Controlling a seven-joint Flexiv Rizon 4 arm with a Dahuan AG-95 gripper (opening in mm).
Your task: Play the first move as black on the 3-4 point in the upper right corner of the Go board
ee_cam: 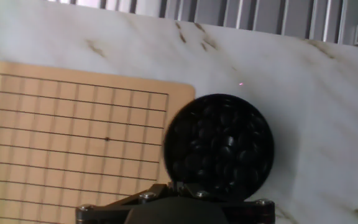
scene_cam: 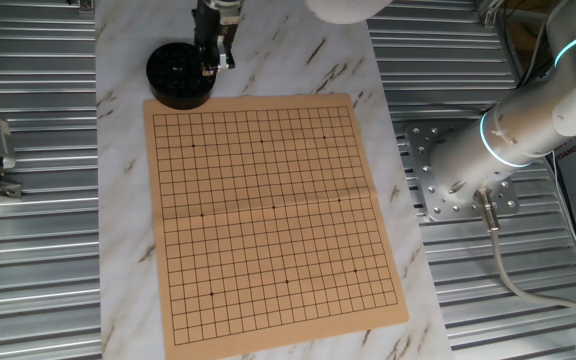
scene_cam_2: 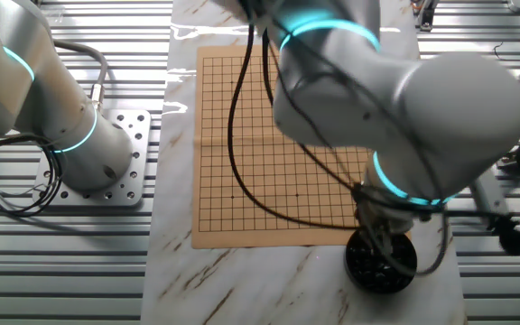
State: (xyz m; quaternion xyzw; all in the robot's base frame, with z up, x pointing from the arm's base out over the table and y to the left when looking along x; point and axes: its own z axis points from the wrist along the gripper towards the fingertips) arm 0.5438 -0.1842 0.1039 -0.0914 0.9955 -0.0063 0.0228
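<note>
Stones [ee_cam: 219, 146], glossy black, fill the round black bowl [ee_cam: 174, 134]; no single disc for the first move can be picked out, none sits on the board's grid. Bowl lies on the marble slab [ee_cam: 303, 93], just off the Go board [scene_cam: 268, 215] corner, at 11 o'clock of the board in one fixed view. Gripper [scene_cam: 214, 62] hangs right over the bowl's 3 o'clock rim there. Hand view: bowl just above the gripper body at 6 o'clock, fingertips in view at the bowl's lower rim. Other fixed view: arm [scene_cam_2: 395, 99] blocks the fingers, bowl partly covered. Claw state: closed, nothing visibly grasped.
</note>
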